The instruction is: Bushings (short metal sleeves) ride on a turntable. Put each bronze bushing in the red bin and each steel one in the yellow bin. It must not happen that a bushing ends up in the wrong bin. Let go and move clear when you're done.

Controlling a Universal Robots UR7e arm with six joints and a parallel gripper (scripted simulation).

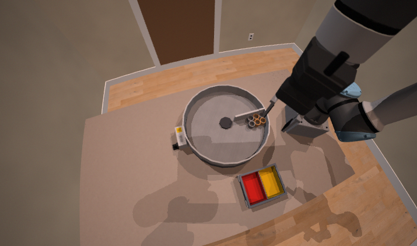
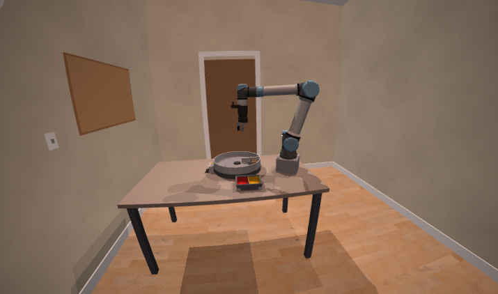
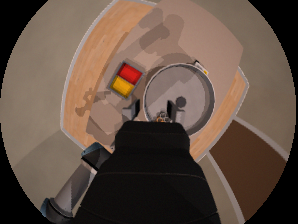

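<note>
The end effector (image 1: pixel 273 123) (image 2: pixel 240 128) (image 3: pixel 153 105) hung high above the desk (image 1: pixel 127 153) (image 2: pixel 191 182) (image 3: pixel 210 40), pointing down, its fingers spread and nothing between them. Well below it, the turntable (image 1: pixel 209 131) (image 2: pixel 237 170) (image 3: pixel 170 85) carried a tight cluster of upright bushings near its rim, beside a pale straight bar (image 1: pixel 249 114). Three were bronze bushings (image 1: pixel 257 122); at least two were steel bushings (image 1: pixel 251 123). The wrist view showed the cluster partly hidden by the end effector's body. Also below, off to the end effector's side, the red bin (image 1: pixel 253 187) (image 2: pixel 242 180) (image 3: pixel 130 73) and yellow bin (image 1: pixel 271 182) (image 2: pixel 254 180) (image 3: pixel 121 86) adjoined in one gray tray, with no bushing visible in either.
</note>
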